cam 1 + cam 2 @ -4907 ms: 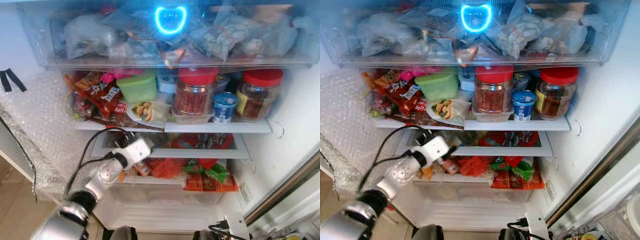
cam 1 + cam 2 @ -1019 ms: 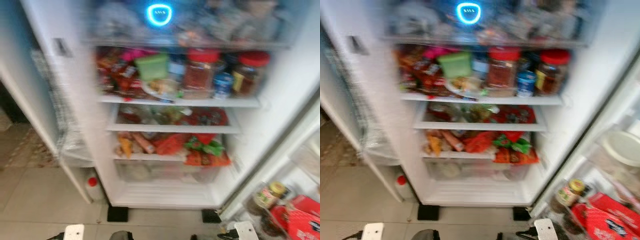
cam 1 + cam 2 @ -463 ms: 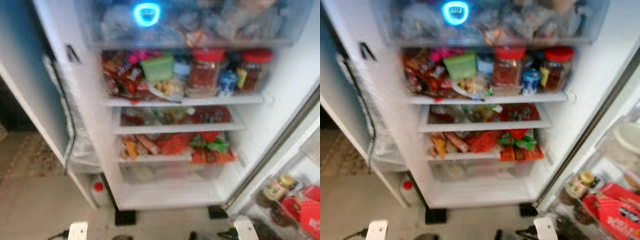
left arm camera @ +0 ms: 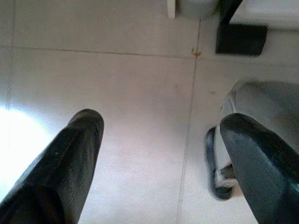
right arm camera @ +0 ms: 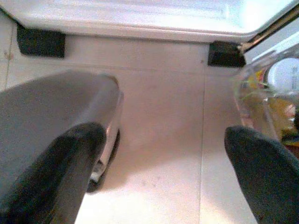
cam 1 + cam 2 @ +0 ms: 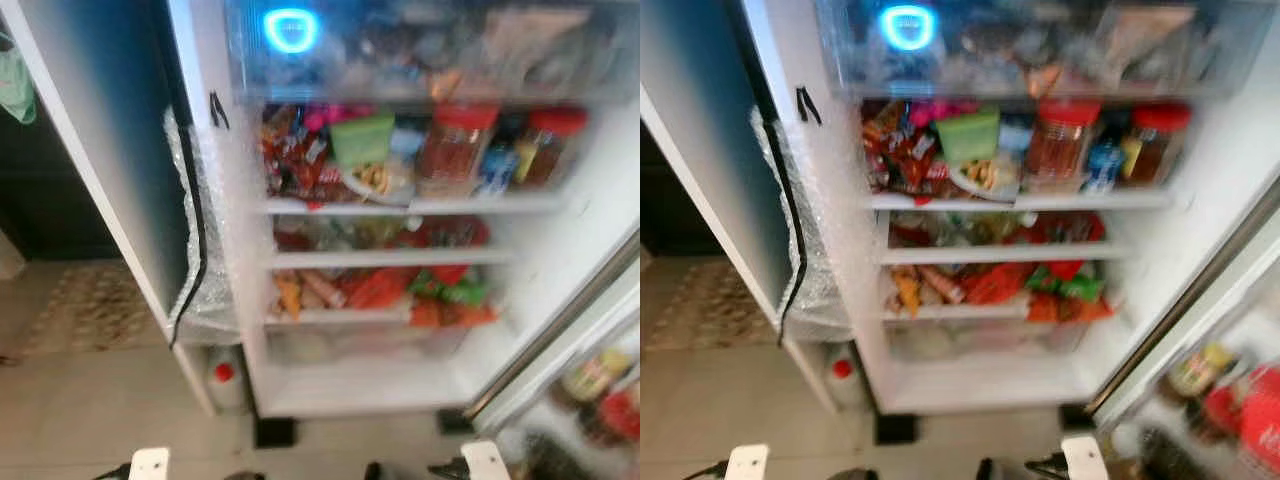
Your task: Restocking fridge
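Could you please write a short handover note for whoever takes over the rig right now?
Left hand: open, holding nothing, hanging over the tiled floor.
Right hand: open, holding nothing, over the floor just in front of the fridge base.
Fridge: door open, shelves already crowded. The upper shelf holds two red-lidded jars, a green tub and snack packets; more packets lie on the shelves below.
Door rack, to the robot's right: jars and a red pack, blurred.
Done: cannot tell from here.
Left: pick up the next item; neither hand holds one.
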Available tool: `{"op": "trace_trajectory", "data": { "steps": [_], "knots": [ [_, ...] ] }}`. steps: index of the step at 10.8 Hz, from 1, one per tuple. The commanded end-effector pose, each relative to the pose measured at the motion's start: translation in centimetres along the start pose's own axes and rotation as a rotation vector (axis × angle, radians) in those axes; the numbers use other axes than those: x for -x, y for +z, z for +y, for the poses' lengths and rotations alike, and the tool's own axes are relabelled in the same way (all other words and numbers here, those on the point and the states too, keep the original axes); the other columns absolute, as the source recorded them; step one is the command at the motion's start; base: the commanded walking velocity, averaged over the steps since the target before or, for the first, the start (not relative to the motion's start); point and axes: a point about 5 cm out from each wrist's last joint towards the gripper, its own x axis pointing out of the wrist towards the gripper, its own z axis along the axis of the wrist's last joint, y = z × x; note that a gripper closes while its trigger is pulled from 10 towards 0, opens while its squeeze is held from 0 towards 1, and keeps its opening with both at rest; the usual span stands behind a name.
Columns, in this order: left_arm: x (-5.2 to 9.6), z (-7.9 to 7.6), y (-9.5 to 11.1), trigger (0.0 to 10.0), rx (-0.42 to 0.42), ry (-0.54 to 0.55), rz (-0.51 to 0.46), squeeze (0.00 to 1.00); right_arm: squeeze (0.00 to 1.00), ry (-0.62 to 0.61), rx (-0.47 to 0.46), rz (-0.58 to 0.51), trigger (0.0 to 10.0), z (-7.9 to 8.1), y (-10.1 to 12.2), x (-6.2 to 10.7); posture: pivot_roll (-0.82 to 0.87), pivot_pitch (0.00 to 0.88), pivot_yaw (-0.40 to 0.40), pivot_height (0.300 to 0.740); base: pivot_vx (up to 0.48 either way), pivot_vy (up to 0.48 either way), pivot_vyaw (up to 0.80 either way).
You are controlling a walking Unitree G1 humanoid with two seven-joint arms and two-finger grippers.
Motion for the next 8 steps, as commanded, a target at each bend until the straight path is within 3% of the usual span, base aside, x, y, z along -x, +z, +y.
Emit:
{"op": "trace_trajectory", "data": {
  "steps": [1,2,8],
  "knots": [
    [0.0,0.0,0.0,10.0,0.001,-0.002,-0.003,0.00,0.00,0.045,0.003,0.083,10.0,1.0,-1.9,0.2,-0.03,0.000,-0.003,0.651,0.000,0.390,0.00],
    [0.0,0.0,0.0,10.0,0.000,-0.003,-0.005,0.00,0.00,0.045,0.001,0.086,10.0,1.0,-2.0,0.2,-0.03,0.000,-0.003,0.661,0.000,0.364,0.00],
    [0.3,0.1,-1.0,10.0,-0.018,-0.021,-0.003,0.00,0.00,0.047,0.002,0.090,10.0,1.1,-2.1,0.2,-0.04,0.000,0.012,0.740,0.000,0.000,0.00]
  ]
}}
